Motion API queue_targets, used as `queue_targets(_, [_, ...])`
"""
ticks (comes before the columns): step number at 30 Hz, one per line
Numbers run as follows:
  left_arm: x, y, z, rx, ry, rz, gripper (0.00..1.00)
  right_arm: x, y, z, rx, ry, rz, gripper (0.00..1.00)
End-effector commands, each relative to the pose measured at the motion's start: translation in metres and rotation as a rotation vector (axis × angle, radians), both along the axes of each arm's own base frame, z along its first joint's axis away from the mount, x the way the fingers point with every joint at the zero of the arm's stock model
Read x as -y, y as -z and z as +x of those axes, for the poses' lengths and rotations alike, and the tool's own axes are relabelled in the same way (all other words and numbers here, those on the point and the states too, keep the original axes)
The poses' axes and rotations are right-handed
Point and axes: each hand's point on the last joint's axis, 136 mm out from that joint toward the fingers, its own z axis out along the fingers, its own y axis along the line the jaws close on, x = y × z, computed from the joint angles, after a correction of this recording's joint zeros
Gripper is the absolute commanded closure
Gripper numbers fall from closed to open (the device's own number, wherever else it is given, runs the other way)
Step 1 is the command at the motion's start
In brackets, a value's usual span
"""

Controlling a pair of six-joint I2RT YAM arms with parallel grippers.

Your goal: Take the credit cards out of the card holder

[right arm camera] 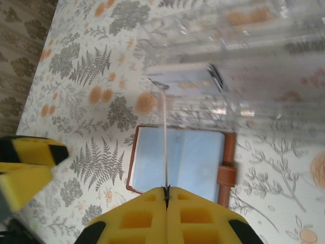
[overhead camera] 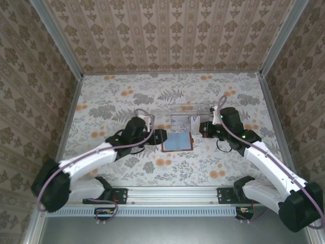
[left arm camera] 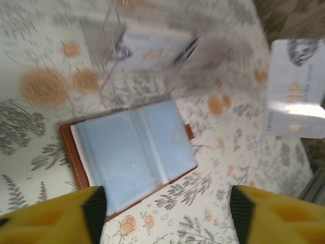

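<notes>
Card holder (overhead camera: 177, 142) open flat near tray (overhead camera: 203, 109), right hand (right arm camera: 166, 192) pinching card (left arm camera: 296, 86) edge

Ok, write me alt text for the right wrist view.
The right gripper, shut, pinches a thin credit card seen edge-on, rising from its yellow fingertips. Below lies the open card holder, pale blue pockets edged in brown, on the floral table. A clear plastic tray holding another card sits just beyond it.

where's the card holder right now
In the top view the card holder lies open in the middle of the table, between the left claw and the right claw, just on the near side of the clear tray.
</notes>
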Motion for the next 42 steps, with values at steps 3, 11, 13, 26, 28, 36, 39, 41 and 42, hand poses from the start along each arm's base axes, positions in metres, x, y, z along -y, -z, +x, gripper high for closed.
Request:
queue_targets(3, [-0.052,-0.003,-0.008,0.058,-0.158,0.036,0.01,-0.027,-0.018,0.016,0.205,-0.212,-0.393,1.00])
queue_targets(11, [-0.100,-0.003,-0.028,0.111,-0.273,-0.009,0.00,-0.060,0.006,0.045,0.417,-0.546,-0.746,1.00])
queue_targets(13, [-0.108,-0.002,-0.031,0.117,-0.293,-0.020,0.00,-0.063,0.009,0.048,0.476,-0.620,-0.832,1.00])
queue_targets(26, [-0.120,0.012,-0.036,0.099,-0.319,-0.045,0.00,-0.071,0.058,0.073,0.591,-0.903,-1.119,1.00])
queue_targets(28, [-0.121,0.013,-0.036,0.095,-0.321,-0.043,0.00,-0.070,0.060,0.076,0.566,-0.921,-1.106,1.00])
queue_targets(36, [-0.123,0.017,-0.036,0.088,-0.324,-0.043,0.00,-0.062,0.072,0.089,0.512,-0.923,-1.125,1.00])
queue_targets(39, [-0.123,0.018,-0.035,0.083,-0.325,-0.041,0.00,-0.058,0.079,0.092,0.490,-0.926,-1.140,1.00])
queue_targets(41, [-0.124,0.018,-0.035,0.082,-0.325,-0.042,0.00,-0.056,0.082,0.093,0.476,-0.928,-1.135,1.00])
queue_targets(42, [-0.124,0.019,-0.035,0.080,-0.327,-0.042,0.00,-0.056,0.083,0.094,0.472,-0.930,-1.136,1.00])
